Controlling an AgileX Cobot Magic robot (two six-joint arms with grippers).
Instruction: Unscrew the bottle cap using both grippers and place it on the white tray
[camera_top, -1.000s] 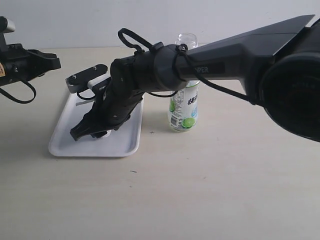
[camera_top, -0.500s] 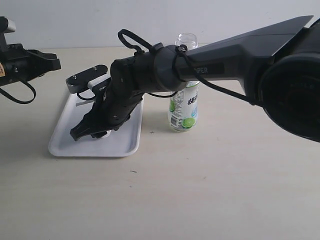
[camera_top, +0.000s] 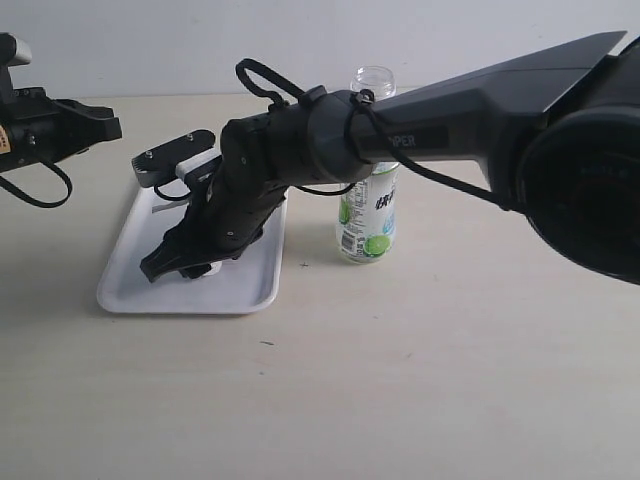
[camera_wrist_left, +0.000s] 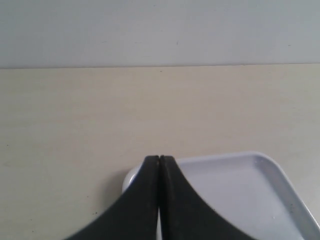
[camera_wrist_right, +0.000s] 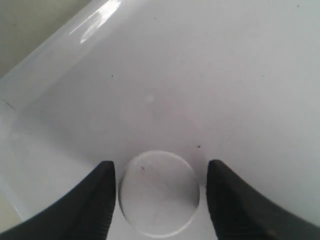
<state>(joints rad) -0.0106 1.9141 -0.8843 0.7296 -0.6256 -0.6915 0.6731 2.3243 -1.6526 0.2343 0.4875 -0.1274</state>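
The bottle cap (camera_wrist_right: 160, 192) lies flat on the white tray (camera_wrist_right: 200, 75), between the fingers of my right gripper (camera_wrist_right: 161, 165). The jaws stand open, with a narrow gap on each side of the cap. From the exterior view the right gripper (camera_top: 180, 262) is low over the tray (camera_top: 130, 290), and the cap is partly visible by its fingers. The bottle (camera_top: 368, 215) stands upright on the table beside the tray, its neck uncapped. My left gripper (camera_wrist_left: 159, 158) is shut on nothing, above a corner of the tray (camera_wrist_left: 240, 185). In the exterior view it (camera_top: 100, 128) hangs at the far left.
The right arm's grey tube (camera_top: 480, 110) crosses in front of the bottle's upper part. A beige table (camera_top: 400, 380) stretches in front of the tray and bottle, and a pale wall (camera_top: 200, 40) stands behind.
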